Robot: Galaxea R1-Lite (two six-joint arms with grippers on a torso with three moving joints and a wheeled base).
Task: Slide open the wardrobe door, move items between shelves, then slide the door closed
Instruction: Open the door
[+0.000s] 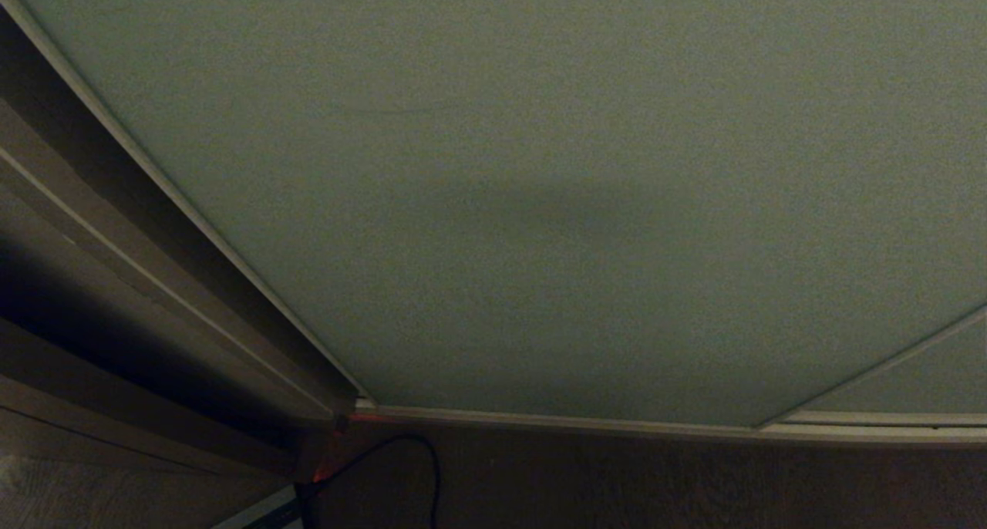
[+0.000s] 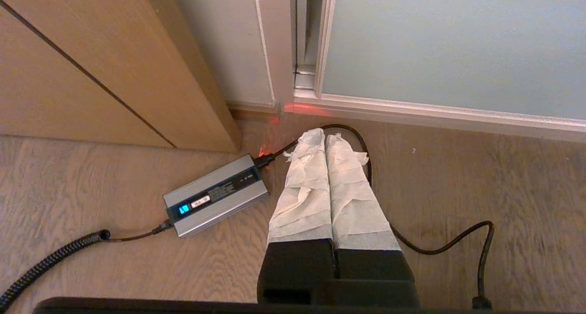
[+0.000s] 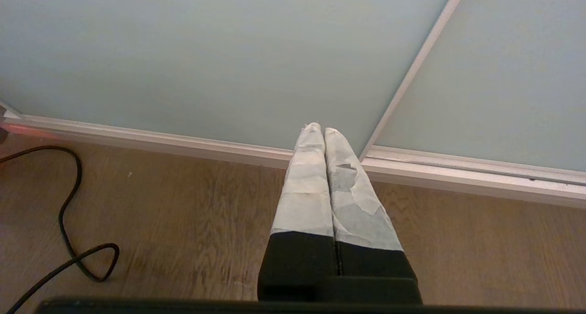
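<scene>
step: opening not begun; my tall pale grey-green sliding wardrobe door [image 1: 540,166] stands closed.
left gripper [image 2: 325,138]: fingers pressed together, empty.
right gripper [image 3: 319,130]: pressed together, empty.
next: i judge a reach to the door's rim.

Your only lettering sits on the flat silver metal power brick [image 2: 215,195] on the wooden floor, a blue-lit display and pale label, perhaps digits, unreadable to you

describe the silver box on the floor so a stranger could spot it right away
Start at the pale grey-green sliding wardrobe door and drop to the wooden floor at its left corner. There lies a flat silver metal power brick. Alone among the black cables, it has a dark panel with a small lit blue display.
</scene>
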